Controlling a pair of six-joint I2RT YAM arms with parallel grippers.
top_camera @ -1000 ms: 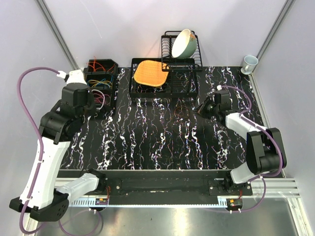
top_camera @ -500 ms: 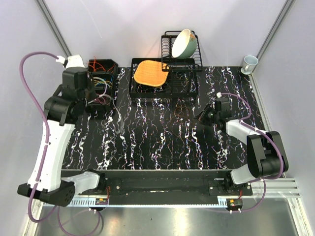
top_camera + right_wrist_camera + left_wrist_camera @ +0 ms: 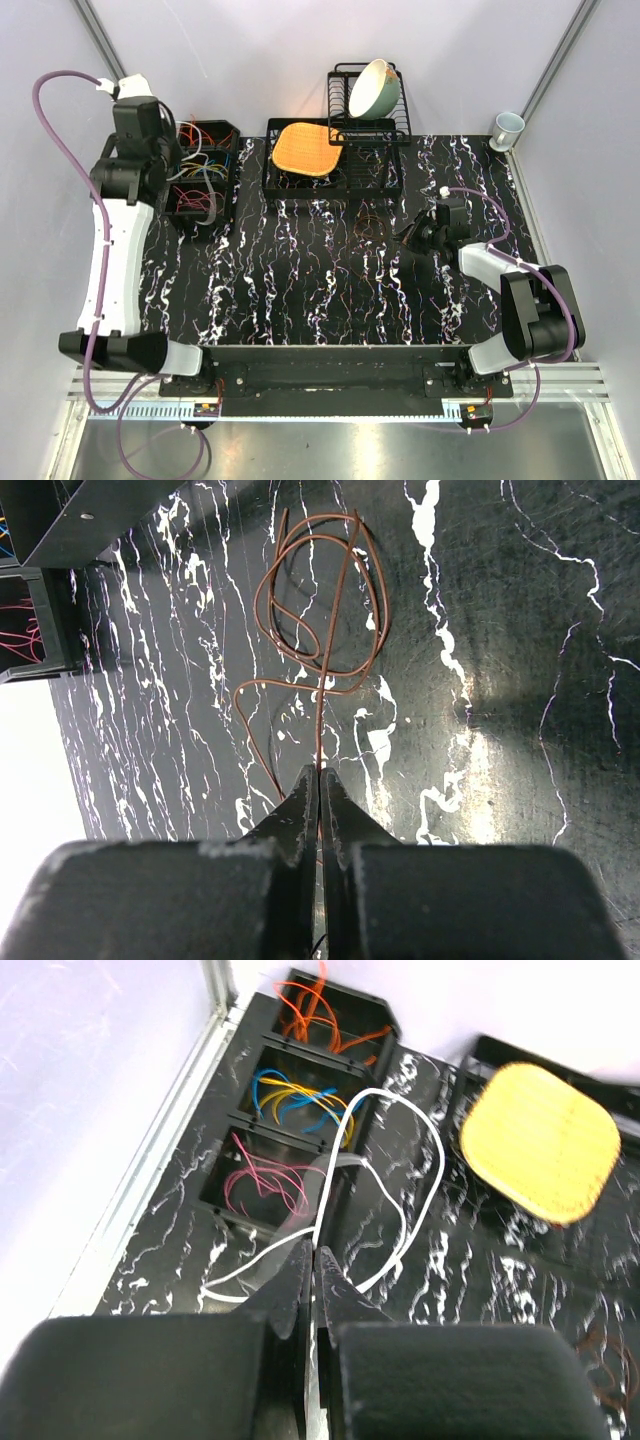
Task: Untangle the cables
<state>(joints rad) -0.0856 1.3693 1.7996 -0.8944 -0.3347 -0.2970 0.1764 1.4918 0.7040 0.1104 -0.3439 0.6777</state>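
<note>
The left end effector [image 3: 168,170], seen from overhead, hangs at the left side of a black divided bin [image 3: 228,132] at the worktop's [image 3: 300,290] far-left corner, while the right end effector [image 3: 404,232] sits low over the marbled surface right of centre; from this height the state of neither can be told. An orange woven pad [image 3: 305,147] lies on a black tray beside a dish rack [image 3: 392,128] holding a tilted bowl [image 3: 375,88]. In the left wrist view, the left end effector [image 3: 312,1260] has its fingers pressed together and appears to pinch a white cable [image 3: 438,1160], which hangs in a wide loop over the right side of the divided bin [image 3: 385,1022], whose compartments hold orange wires [image 3: 318,1010], blue and yellow wires [image 3: 295,1100] and pink wires [image 3: 262,1178]. In the right wrist view, the right end effector [image 3: 318,775] is clamped on one run of a brown cable [image 3: 320,610], whose coil lies flat on the worktop just ahead of the fingertips, crossing itself several times. The work looks to be at the pulling-apart stage, one strand in each grip. Next, each arm likely needs to draw its strand slowly away from its loops, watching that the crossings slide open rather than cinch into knots.
</note>
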